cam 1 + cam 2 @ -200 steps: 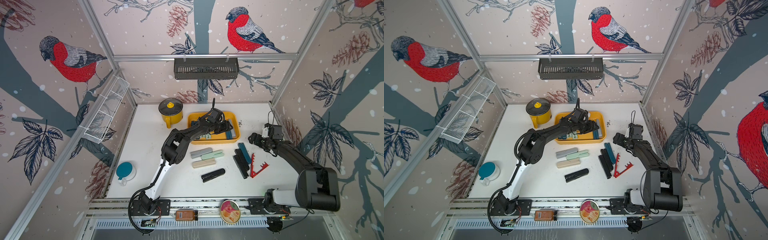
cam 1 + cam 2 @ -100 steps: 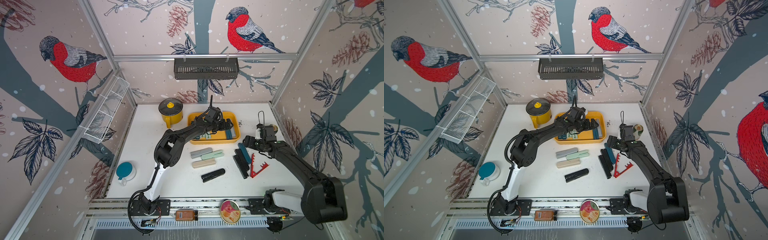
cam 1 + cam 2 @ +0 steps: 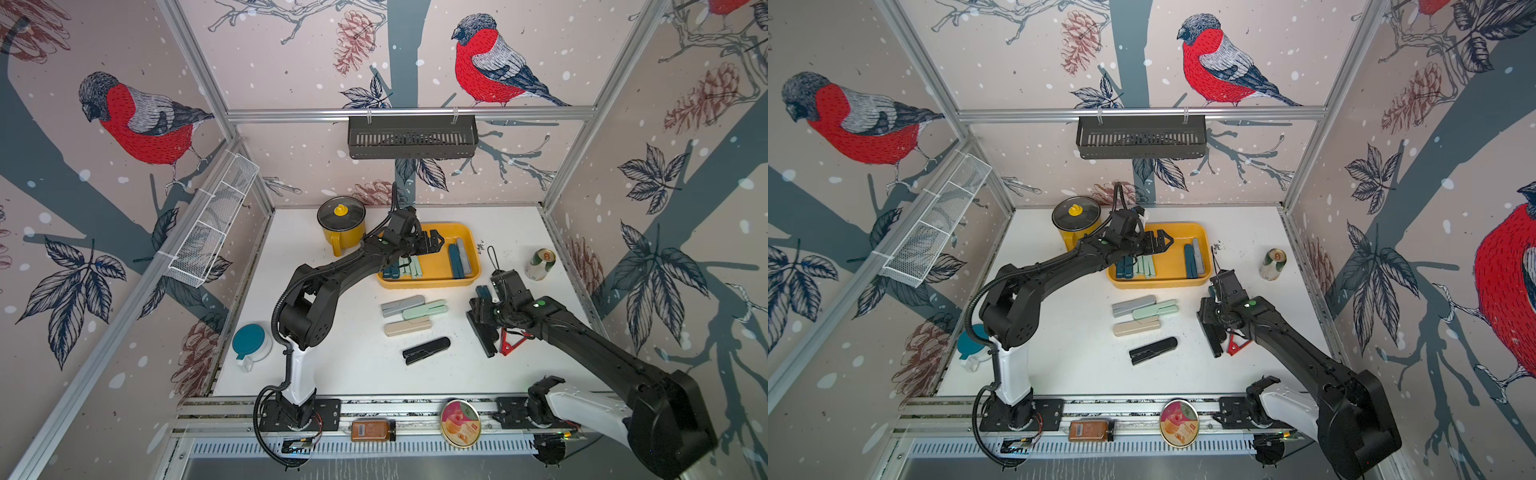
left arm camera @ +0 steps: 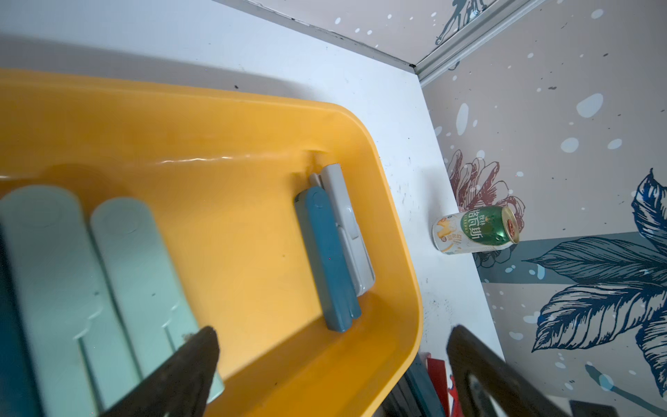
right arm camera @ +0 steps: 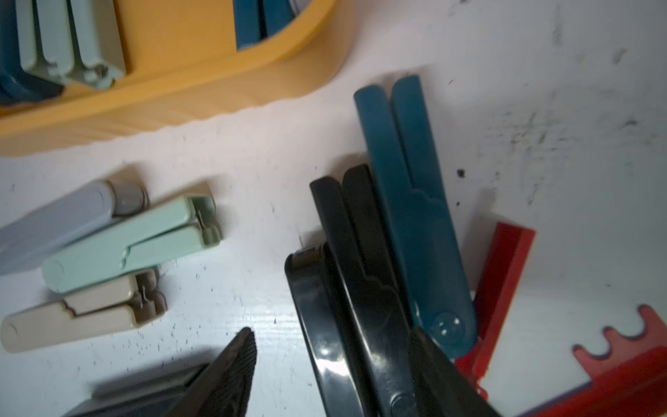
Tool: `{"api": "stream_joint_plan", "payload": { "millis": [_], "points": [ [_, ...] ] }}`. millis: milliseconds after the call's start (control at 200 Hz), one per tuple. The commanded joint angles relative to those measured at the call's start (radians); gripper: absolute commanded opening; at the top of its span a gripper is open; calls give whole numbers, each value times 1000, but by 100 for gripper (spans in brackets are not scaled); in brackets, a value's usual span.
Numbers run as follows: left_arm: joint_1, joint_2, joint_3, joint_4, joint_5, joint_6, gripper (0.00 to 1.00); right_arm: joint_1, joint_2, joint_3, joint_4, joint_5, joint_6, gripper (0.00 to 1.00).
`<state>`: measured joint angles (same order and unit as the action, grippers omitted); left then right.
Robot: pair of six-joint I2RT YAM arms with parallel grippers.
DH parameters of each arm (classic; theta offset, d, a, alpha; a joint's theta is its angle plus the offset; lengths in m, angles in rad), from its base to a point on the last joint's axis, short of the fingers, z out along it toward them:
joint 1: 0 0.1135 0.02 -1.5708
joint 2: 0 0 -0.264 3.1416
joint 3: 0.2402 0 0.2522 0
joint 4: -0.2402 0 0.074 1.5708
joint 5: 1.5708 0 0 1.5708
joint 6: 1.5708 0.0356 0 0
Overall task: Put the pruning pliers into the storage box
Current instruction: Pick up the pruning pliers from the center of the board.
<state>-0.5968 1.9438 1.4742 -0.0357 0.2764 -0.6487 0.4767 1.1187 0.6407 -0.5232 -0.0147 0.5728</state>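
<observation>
Now left claw (image 3: 433, 242) gapes over storage box (image 3: 428, 285) middle; right claw (image 5: 334, 335), spread, maybe straddles black pliers (image 5: 362, 285).

The left gripper (image 4: 332, 335) gaped above the storage box (image 4: 396, 202); two mint pliers (image 4: 137, 274) lay inside; teal pliers (image 4: 330, 260) touched grey pliers (image 4: 347, 216) by its wall; a green can (image 4: 476, 231) sat beyond.

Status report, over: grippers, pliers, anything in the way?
Left gripper open, empty, over storage box. Right gripper open, astride black pliers on table. Teal pliers against them, red pliers close beside.
</observation>
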Motion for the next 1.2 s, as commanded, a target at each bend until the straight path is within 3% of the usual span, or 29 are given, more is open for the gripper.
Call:
{"api": "stream_joint_plan", "payload": {
  "millis": [0,355,615,1191],
  "points": [
    [23,-60,-65,85,-39,19,99,46,13,-7,-35,44,61,69],
    [62,-163,-183,77,-75,43,99,102,60,-38,-31,79,101,65],
    [80,-175,-206,66,-79,40,99,137,98,-34,-23,89,107,51],
    [119,-216,-271,57,-87,31,99,166,221,0,18,111,73,48]
  ]
}}
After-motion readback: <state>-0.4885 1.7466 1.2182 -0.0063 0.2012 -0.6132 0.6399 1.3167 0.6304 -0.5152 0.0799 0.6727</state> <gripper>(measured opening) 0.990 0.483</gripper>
